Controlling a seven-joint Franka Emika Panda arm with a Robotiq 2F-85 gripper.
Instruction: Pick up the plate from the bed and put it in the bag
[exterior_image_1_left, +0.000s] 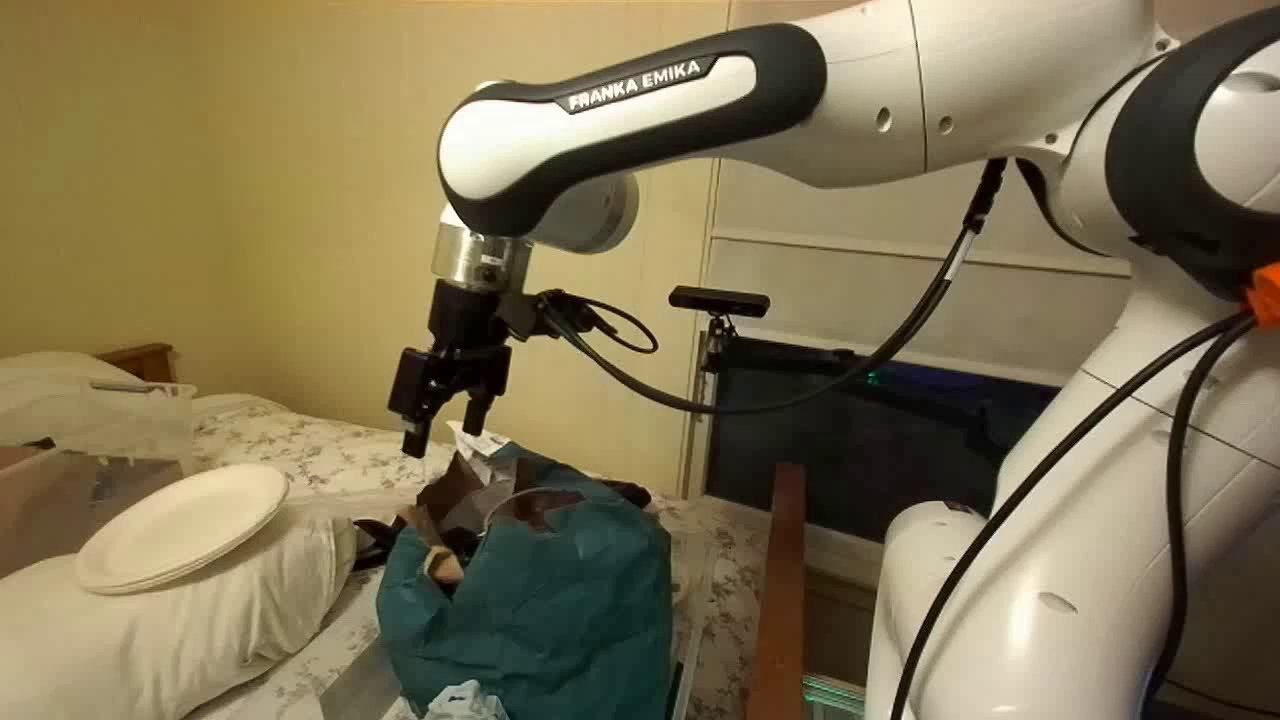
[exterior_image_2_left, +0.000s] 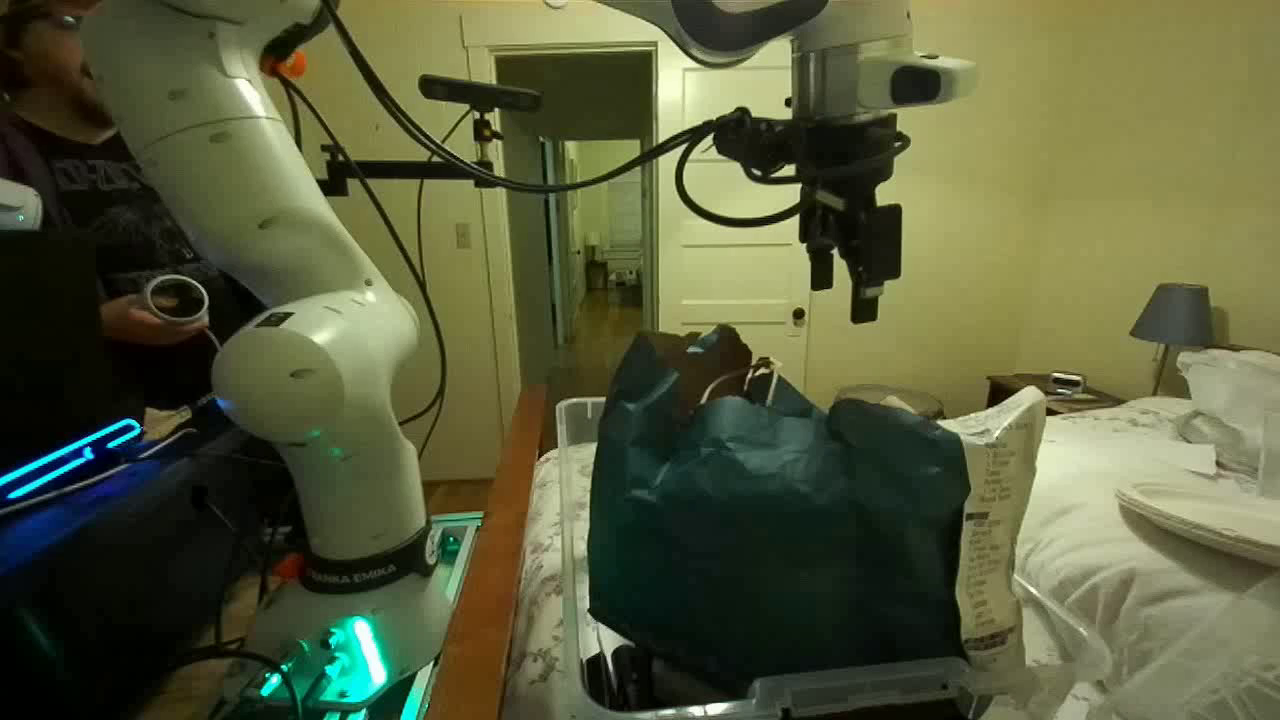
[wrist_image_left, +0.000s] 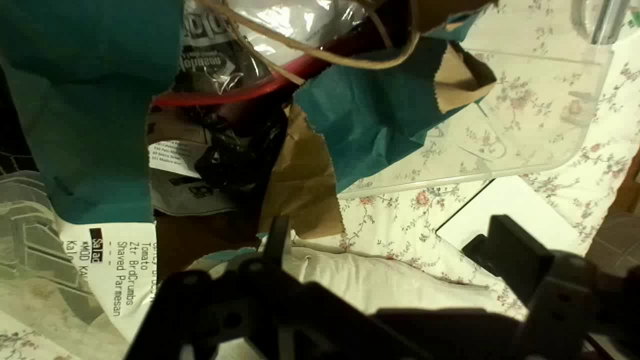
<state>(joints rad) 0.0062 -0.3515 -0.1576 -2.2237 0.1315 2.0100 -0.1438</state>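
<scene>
The cream-white plate (exterior_image_1_left: 185, 528) rests tilted on a white pillow on the bed (exterior_image_1_left: 310, 450), with more than one rim stacked at its edge. It also shows at the right of an exterior view (exterior_image_2_left: 1205, 515). The teal bag (exterior_image_1_left: 550, 600) stands with its top open beside the pillow; it also shows in an exterior view (exterior_image_2_left: 780, 530) and the wrist view (wrist_image_left: 370, 117), with packages inside. My gripper (exterior_image_1_left: 443, 438) is open and empty, above the bag's pillow-side edge and apart from the plate. Its spread fingers show in the wrist view (wrist_image_left: 392, 230); the plate is out of view there.
A clear plastic bin (exterior_image_2_left: 575, 480) surrounds the bag's base. The white pillow (exterior_image_1_left: 240, 610) lies under the plate. Another clear container (exterior_image_1_left: 140, 420) stands beyond the plate. A wooden bed rail (exterior_image_1_left: 783, 600) runs between bag and robot base. A person (exterior_image_2_left: 130, 200) is behind the robot.
</scene>
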